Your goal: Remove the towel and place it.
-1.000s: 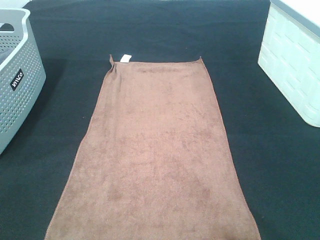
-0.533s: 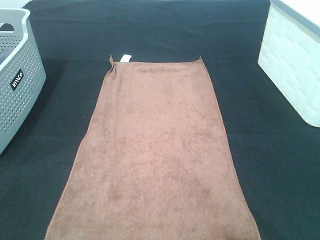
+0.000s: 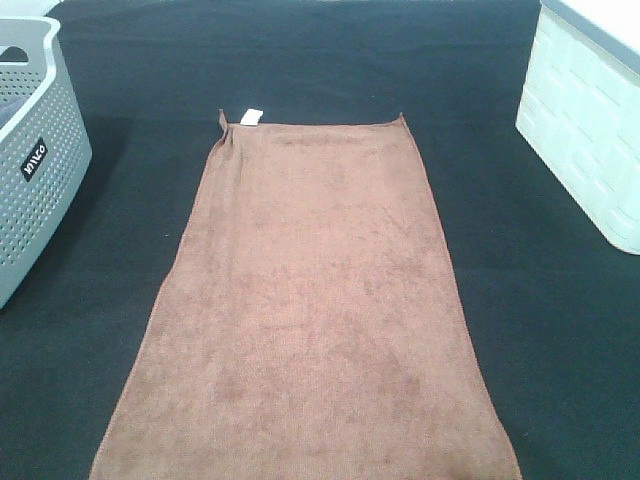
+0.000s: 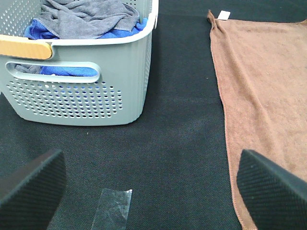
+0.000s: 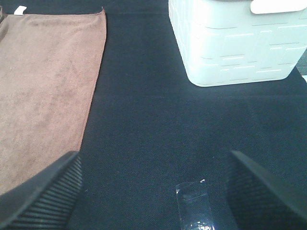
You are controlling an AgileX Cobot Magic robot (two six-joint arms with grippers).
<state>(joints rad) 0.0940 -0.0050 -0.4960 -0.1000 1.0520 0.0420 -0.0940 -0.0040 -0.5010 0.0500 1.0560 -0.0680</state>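
Observation:
The brown towel (image 3: 310,300) lies flat and spread out on the black table, running from mid-table to the near edge, with a small white tag (image 3: 250,117) at its far left corner. Neither arm shows in the exterior high view. In the left wrist view my left gripper (image 4: 148,187) is open above bare black cloth, with the towel's (image 4: 264,81) long edge beside one finger (image 4: 271,191). My right gripper (image 5: 153,191) is open too, over black cloth beside the towel's (image 5: 45,81) other long edge. Nothing is held.
A grey perforated laundry basket (image 3: 30,150) stands at the left edge, holding grey and blue cloths (image 4: 86,19). A white bin (image 3: 590,110) stands at the far right. Clear tape strips (image 4: 112,208) (image 5: 194,203) stick to the table under each gripper.

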